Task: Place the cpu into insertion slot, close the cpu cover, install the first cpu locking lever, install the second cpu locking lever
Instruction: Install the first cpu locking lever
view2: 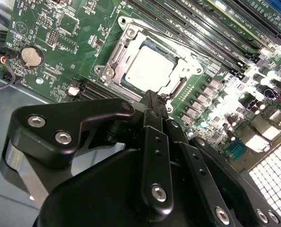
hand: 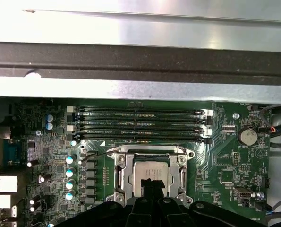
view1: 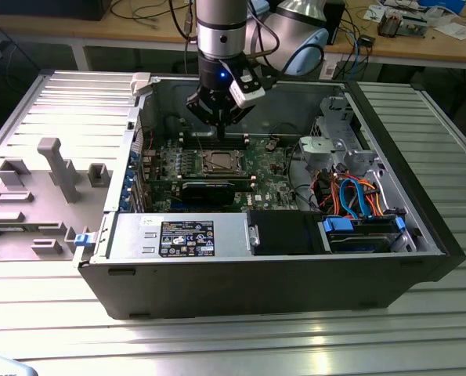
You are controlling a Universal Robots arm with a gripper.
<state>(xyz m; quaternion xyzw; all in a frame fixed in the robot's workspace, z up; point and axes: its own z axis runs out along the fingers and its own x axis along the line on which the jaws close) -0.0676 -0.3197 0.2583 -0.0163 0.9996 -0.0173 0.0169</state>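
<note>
- In the exterior view, an open computer case (view1: 420, 227) lies on a ribbed metal table (view1: 217, 345), with grey fixture blocks (view1: 56, 164) at the exterior view's left and a cluster of orange and blue cables (view1: 354, 196) at the exterior view's right.
- That view shows the arm reaching down from above, with the gripper (view1: 219, 119) hanging over the green motherboard (view1: 268, 168), just behind the insertion slot (view1: 219, 162).
- Both wrist views bring out what the exterior view leaves too small: the cpu (view2: 149, 66) (hand: 150, 171) lies flat in the insertion slot (view2: 113, 59) (hand: 123, 177), its dull silvery top showing through the window of the cpu cover (view2: 171, 92) (hand: 182, 176), which lies down around it.
- In the second wrist view the gripper (view2: 152, 94) has its fingertips drawn together into a narrow black tip holding nothing; the tip overlaps the near edge of the socket, and contact cannot be told.
- In the first wrist view the gripper (hand: 152, 183) covers the near edge of the chip.
- Long memory slots (hand: 140, 125) run beside the socket on its far side, a row of capacitors (hand: 70, 177) stands to one side, and a round coin battery (hand: 247, 136) sits well apart.
- A grey bar of the case frame (hand: 140, 61) crosses above the board in the first wrist view.
</note>
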